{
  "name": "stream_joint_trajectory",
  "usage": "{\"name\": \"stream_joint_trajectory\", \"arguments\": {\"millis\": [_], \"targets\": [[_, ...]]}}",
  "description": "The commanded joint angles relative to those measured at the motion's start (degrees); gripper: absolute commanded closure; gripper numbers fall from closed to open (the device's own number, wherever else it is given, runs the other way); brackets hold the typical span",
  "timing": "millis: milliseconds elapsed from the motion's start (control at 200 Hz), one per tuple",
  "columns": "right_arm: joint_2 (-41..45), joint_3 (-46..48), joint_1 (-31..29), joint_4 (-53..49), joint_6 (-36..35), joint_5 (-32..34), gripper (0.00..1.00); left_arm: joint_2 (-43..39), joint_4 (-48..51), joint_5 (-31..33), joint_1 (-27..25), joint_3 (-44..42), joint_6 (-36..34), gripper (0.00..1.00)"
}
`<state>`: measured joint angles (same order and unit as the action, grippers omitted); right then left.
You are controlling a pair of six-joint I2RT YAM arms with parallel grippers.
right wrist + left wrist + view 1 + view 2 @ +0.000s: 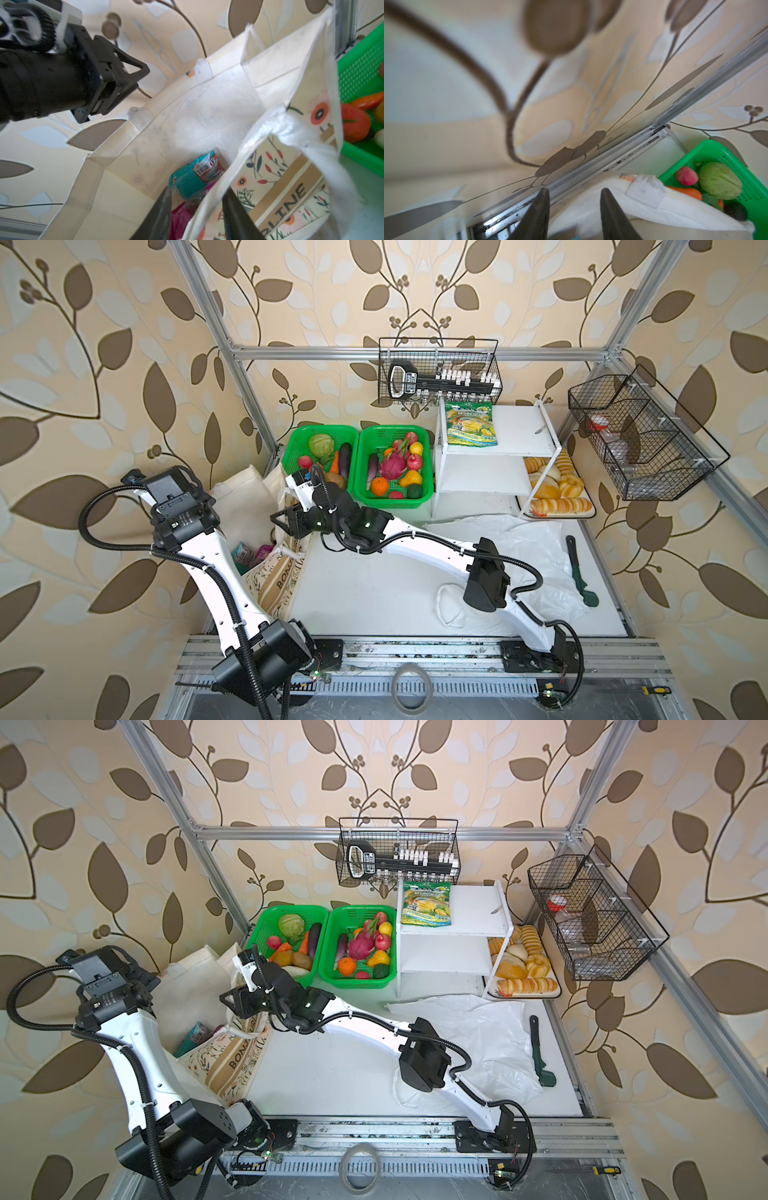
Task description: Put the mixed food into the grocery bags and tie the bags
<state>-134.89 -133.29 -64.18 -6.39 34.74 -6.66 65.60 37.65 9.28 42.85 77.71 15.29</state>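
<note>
Leaf-print wallpaper in tan and brown on every side, aluminium frame rails, matte white tabletop (365,585). Cream cloth tote (243,506) stands at the left edge of the table with its mouth gaping: woven fabric, stitched webbing tabs along the rim, outer face printed with brown lettering bands and small red-orange flowers. Deep inside it lie a blue snack pouch (187,180), glossy crinkled foil with a barcode patch, and touching it a purple-pink packet (180,216), partly hidden. Right gripper (197,190) hangs over the tote's mouth, its dark tapered fingers spread apart with the near cloth wall rising between them, not pinched. Left gripper (575,190) sits at the tote's far rim close to the frame rail, fingers likewise apart, nothing between them. Thin translucent white plastic carrier bag (519,547) lies crumpled and flat on the right half of the table, under the right arm, one loop handle showing near the front. Pink dragon fruit (392,466), scaly with green tips, rests in the right-hand green mesh basket (390,502), just beside a smooth yellow-orange pear-shaped toy fruit (411,479)
</note>
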Motion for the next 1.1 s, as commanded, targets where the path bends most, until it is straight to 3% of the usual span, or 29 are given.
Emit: {"name": "stream_joint_trajectory", "arguments": {"millis": [0, 140, 275, 350, 470, 555, 770, 835, 980, 1095], "targets": [[5.59, 1.85, 0.45, -2.12, -0.50, 1.14, 0.53, -2.88, 0.57, -4.48, 0.66, 3.87, 0.53, 0.50], [13.58, 7.61, 0.73, -6.66, -2.36, 9.22, 0.41, -3.99, 3.39, -12.86, 0.39, 8.29, 1.69, 0.33], [26.41, 23.23, 0.53, -2.62, -6.03, 18.47, 0.38, -4.08, 6.29, -20.43, 0.22, 13.59, 3.65, 0.19], [34.38, 33.04, 0.87, -0.32, -6.42, 22.85, 0.37, -4.55, 6.16, -29.56, -0.25, 15.98, 6.54, 0.16], [47.20, 49.21, 2.01, 1.14, -6.38, 30.96, 0.36, -6.19, -2.85, -48.59, -3.76, 14.47, 18.68, 0.16], [55.81, 59.18, 4.10, -1.63, -1.06, 36.14, 0.38, -8.06, -16.40, -57.40, -11.39, 8.60, 29.06, 0.16], [72.40, 81.85, 9.96, -14.96, 13.32, 40.02, 0.44, -8.71, -3.53, -51.99, -37.05, 8.31, 18.43, 0.17], [75.94, 87.08, 11.52, -19.14, 17.22, 40.02, 0.47, -8.71, -0.78, -47.61, -45.35, 6.63, 16.95, 0.18], [81.55, 96.82, 18.72, -23.12, 22.17, 30.38, 0.53, -8.60, -2.90, -38.55, -63.97, -1.67, 17.39, 0.19], [82.93, 100.82, 23.08, -24.92, 20.93, 25.24, 0.54, -5.83, -3.19, -30.82, -75.86, -6.33, 17.69, 0.19]]}}
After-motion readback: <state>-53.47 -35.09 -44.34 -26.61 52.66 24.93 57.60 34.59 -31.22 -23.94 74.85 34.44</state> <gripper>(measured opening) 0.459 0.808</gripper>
